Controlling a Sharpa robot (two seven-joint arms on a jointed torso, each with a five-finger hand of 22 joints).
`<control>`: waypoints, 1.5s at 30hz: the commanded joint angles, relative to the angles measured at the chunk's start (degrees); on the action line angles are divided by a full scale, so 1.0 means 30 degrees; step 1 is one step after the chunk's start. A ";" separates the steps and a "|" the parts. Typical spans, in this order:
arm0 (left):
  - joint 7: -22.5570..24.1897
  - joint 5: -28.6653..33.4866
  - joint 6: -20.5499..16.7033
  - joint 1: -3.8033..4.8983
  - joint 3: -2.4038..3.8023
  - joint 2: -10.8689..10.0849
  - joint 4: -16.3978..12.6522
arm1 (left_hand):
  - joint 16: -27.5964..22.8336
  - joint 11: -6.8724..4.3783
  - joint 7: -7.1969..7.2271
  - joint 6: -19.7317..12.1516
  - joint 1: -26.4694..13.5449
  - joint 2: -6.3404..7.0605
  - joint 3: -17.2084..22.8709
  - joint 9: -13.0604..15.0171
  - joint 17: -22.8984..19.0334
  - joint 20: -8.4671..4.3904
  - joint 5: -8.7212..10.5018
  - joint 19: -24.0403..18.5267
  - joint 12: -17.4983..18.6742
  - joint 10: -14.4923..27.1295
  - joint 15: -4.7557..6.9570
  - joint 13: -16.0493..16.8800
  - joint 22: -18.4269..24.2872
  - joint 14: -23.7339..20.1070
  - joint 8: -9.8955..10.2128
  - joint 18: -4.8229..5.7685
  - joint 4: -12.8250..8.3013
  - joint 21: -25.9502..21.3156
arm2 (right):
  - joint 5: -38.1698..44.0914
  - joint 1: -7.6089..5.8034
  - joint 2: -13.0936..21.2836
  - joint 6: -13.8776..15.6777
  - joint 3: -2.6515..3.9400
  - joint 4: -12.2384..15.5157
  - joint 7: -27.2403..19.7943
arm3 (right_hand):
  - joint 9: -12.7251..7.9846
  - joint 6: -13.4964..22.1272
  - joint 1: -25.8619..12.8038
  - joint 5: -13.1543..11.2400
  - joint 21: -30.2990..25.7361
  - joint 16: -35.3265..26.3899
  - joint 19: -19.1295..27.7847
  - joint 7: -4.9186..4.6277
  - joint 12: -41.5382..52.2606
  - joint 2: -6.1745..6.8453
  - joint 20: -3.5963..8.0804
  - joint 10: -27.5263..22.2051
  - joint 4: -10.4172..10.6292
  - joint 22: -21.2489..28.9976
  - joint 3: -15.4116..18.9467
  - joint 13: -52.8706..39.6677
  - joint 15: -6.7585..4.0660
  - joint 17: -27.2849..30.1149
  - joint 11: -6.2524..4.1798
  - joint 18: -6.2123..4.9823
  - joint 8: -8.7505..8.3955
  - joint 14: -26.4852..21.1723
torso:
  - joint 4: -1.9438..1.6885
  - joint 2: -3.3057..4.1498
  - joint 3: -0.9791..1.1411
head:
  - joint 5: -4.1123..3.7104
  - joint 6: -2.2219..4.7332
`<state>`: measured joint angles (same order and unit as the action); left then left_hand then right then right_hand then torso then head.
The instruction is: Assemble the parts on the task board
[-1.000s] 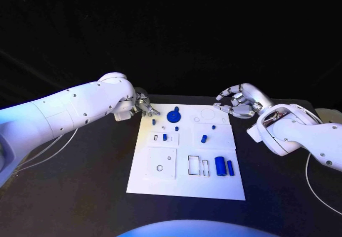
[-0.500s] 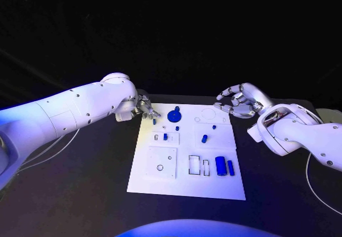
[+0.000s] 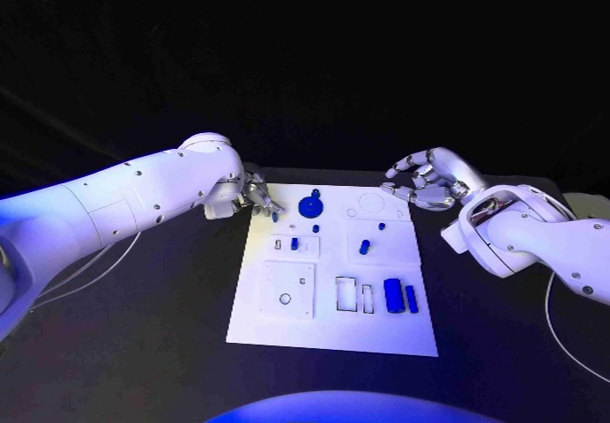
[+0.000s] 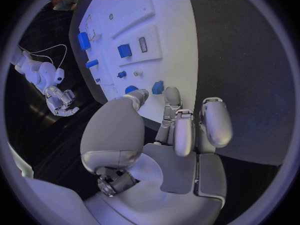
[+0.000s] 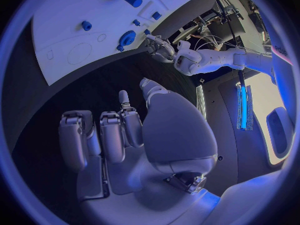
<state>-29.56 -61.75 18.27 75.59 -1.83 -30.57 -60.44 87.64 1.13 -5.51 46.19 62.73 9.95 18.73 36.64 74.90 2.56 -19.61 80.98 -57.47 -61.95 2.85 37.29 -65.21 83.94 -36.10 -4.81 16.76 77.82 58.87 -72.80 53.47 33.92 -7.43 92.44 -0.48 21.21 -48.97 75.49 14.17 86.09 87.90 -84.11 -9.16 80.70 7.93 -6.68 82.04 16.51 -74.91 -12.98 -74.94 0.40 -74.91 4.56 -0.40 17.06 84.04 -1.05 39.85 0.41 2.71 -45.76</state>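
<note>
1. While the left hand (image 3: 255, 194) hovers by a small blue plastic peg (image 4: 157, 87) at the white task board's (image 3: 299, 330) far left corner, it should lower squarely.
2. The right hand (image 3: 426, 183), fingers curled on nothing, hovers off the far right corner.
3. Since a second ago, the left hand has edged slightly toward the peg.

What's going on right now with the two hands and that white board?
Left hand at the task board's far left corner, fingertips by a small blue part. Right hand curled, holding nothing, off the far right corner. Nothing in the way.
</note>
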 commanded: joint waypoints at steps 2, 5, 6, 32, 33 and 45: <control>0.0001 0.0021 0.0294 -0.0023 -0.0004 0.0018 -0.0050 | 0.0071 -0.0062 0.0070 0.0163 0.0387 -0.0044 0.0086 -0.0042 0.3500 -0.0045 -0.0074 0.0113 -0.0118 -0.0161 0.0002 -0.0001 -0.0046 0.1599 -0.0116 0.0035 -0.0086 0.0139 | 0.0058 0.0012 -0.0017 -0.0134 0.0003 0.0012 -0.0162 | -0.0027 0.0168 -0.0203 0.0114 -0.0126 -0.0061 -0.1020 0.0014 -0.0054 -0.0072 0.0145 -0.0100 -0.0005 -0.3857 -0.0126 -0.2125 -0.0075 -0.3089 -0.0069 -0.0293 0.0108 0.1497 | -0.0008 -0.0011 0.0007 | -0.0008 0.0023; 0.0019 0.0088 0.0237 -0.0032 -0.0008 0.0023 -0.0050 | 0.0080 -0.0092 0.0101 0.0197 0.0633 -0.0132 0.0159 -0.0055 0.3517 -0.0068 -0.0084 0.0119 -0.0157 -0.0201 0.0028 0.0021 -0.0071 0.1604 -0.0156 0.0038 -0.0114 0.0153 | 0.0057 0.0012 -0.0020 -0.0137 0.0003 0.0008 -0.0164 | -0.0026 0.0165 -0.0202 0.0126 -0.0125 -0.0057 -0.1022 0.0015 -0.0055 -0.0083 0.0146 -0.0099 -0.0004 -0.3858 -0.0138 -0.2125 -0.0076 -0.3101 -0.0071 -0.0293 0.0114 0.1500 | 0.0004 -0.0013 0.0009 | 0.0008 -0.0008; 0.0036 0.0135 0.0210 -0.0035 -0.0009 0.0026 -0.0048 | 0.0078 -0.0100 0.0108 0.0207 0.0704 -0.0165 0.0182 -0.0059 0.3512 -0.0075 -0.0083 0.0123 -0.0157 -0.0203 0.0035 0.0007 -0.0088 0.1603 -0.0169 0.0041 -0.0114 0.0162 | 0.0057 0.0012 -0.0022 -0.0138 0.0003 0.0007 -0.0165 | -0.0026 0.0165 -0.0202 0.0126 -0.0125 -0.0057 -0.1022 0.0015 -0.0055 -0.0083 0.0146 -0.0099 -0.0004 -0.3858 -0.0138 -0.2125 -0.0076 -0.3101 -0.0071 -0.0293 0.0114 0.1500 | 0.0006 -0.0013 0.0013 | 0.0011 -0.0022; 0.0459 0.0824 -0.0193 -0.0064 -0.0064 0.0134 0.0052 | 0.0116 -0.0322 0.0342 0.0167 0.3375 -0.1165 0.1431 -0.0020 0.3582 -0.0247 -0.0054 0.0145 -0.0209 -0.0302 0.0231 -0.0143 -0.0275 0.1624 -0.0594 0.0067 -0.0566 0.0242 | 0.0055 0.0017 -0.0062 -0.0192 0.0004 -0.0041 -0.0113 | -0.0024 0.0154 -0.0203 0.0168 -0.0119 -0.0057 -0.1029 0.0019 -0.0012 -0.0119 0.0150 -0.0060 -0.0007 -0.3865 -0.0187 -0.2162 -0.0080 -0.3107 -0.0075 -0.0290 0.0137 0.1502 | 0.0010 -0.0017 0.0016 | -0.0004 -0.0169; 0.0461 0.0842 -0.0188 -0.0064 -0.0065 0.0131 0.0059 | 0.0112 -0.0334 0.0355 0.0137 0.3612 -0.1226 0.1633 -0.0016 0.3573 -0.0258 -0.0058 0.0144 -0.0197 -0.0297 0.0246 -0.0167 -0.0282 0.1621 -0.0619 0.0067 -0.0674 0.0244 | 0.0055 0.0017 -0.0061 -0.0193 0.0004 -0.0040 -0.0111 | -0.0024 0.0154 -0.0203 0.0168 -0.0119 -0.0057 -0.1029 0.0019 -0.0012 -0.0119 0.0150 -0.0060 -0.0007 -0.3865 -0.0187 -0.2162 -0.0080 -0.3107 -0.0075 -0.0290 0.0137 0.1502 | 0.0012 -0.0017 0.0017 | -0.0003 -0.0164; 0.0454 0.0919 -0.0703 -0.0064 -0.0067 0.0050 0.0089 | 0.0067 -0.0250 0.0167 -0.0401 0.4321 -0.0994 0.6490 0.0512 0.3465 -0.0161 -0.0122 0.0194 -0.0286 -0.0667 0.0160 -0.0201 -0.0518 0.1596 -0.1605 0.0103 -0.2746 0.0354 | 0.0056 0.0019 -0.0052 -0.0202 0.0004 -0.0040 -0.0100 | -0.0021 0.0137 -0.0180 0.0231 -0.0134 -0.0064 -0.1022 0.0025 0.0005 -0.0128 0.0154 -0.0043 -0.0026 -0.3854 -0.0232 -0.2175 -0.0085 -0.3095 -0.0084 -0.0294 0.0164 0.1500 | 0.0014 -0.0020 0.0015 | 0.0007 -0.0192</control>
<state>-28.86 -59.54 17.13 75.39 -2.04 -30.44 -60.17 87.64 0.37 -5.10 45.12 76.33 6.99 30.75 36.46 74.90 2.15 -19.83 81.39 -58.22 -63.67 3.28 36.68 -66.72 83.94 -40.78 -4.81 15.88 78.50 58.81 -72.78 53.34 33.87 -7.42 92.31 -0.50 21.22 -48.97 75.25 14.66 85.87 87.90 -84.11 -9.16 80.70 7.69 -6.68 82.04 16.51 -74.93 -13.29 -74.91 0.40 -74.95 4.56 -0.40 17.28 84.04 -0.97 39.81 0.46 2.72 -46.30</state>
